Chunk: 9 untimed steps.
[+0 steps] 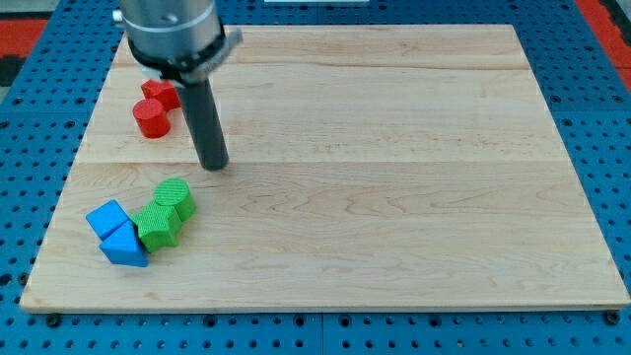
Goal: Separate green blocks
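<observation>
No jaws here, only a rod: my tip rests on the wooden board, just above two touching green blocks. Blue blocks sit left of them, red blocks higher up. No readable writing.

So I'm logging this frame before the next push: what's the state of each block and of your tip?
my tip: on the board, above the green blocks, touching no block.
upper green block: touching the lower green one, not separated.
lower green block: pressed against the upper green and the blue blocks.
blue cube: touching the blue triangular block.
blue triangular block: at the view's bottom left.
red cylinder: upright.
red block: behind the cylinder, touching it.
</observation>
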{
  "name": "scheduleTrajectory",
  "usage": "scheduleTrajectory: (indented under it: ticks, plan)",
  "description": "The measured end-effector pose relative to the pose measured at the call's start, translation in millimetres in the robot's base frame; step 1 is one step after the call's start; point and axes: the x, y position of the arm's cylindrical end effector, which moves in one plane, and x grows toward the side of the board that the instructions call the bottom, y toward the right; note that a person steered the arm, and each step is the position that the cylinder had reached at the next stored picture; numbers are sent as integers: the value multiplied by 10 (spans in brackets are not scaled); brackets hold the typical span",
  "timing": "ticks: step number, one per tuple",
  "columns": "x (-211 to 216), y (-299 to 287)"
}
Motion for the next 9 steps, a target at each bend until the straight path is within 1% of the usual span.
scheduleTrajectory:
  ticks: [1, 2, 3, 4, 5, 6, 7, 9]
  plan:
    - [398, 203]
    - [700, 136]
    - [597, -234]
    - [255, -477]
    - [91, -738]
    - [258, -733]
    - [362, -1004]
    - [47, -1186]
